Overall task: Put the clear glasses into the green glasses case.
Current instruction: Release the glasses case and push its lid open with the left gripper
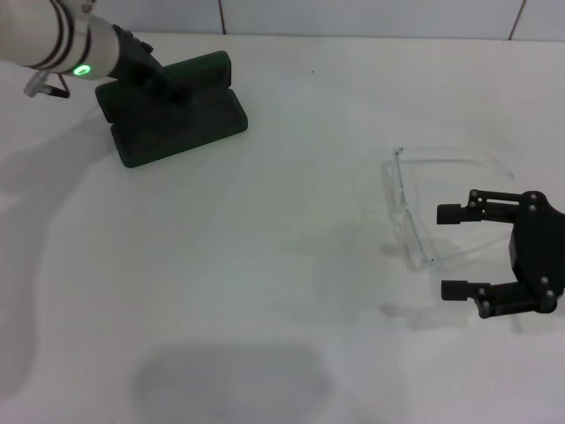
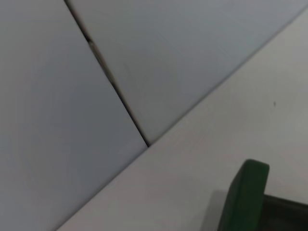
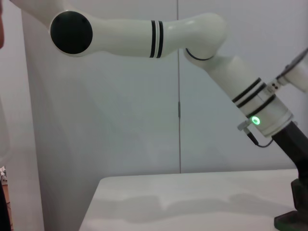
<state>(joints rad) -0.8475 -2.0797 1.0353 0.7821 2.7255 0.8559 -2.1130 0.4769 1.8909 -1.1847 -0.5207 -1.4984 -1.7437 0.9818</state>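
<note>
Right gripper (image 1: 453, 250) open beside clear glasses (image 1: 415, 212), head view only.

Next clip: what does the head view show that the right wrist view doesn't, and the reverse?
Only the head view shows the clear glasses lying on the table and the right gripper, open beside them. Only the right wrist view shows the left arm's upper links against the wall. Both show the left arm reaching down onto the open green glasses case, though the right wrist view catches just one corner of it, and both show the table.
</note>
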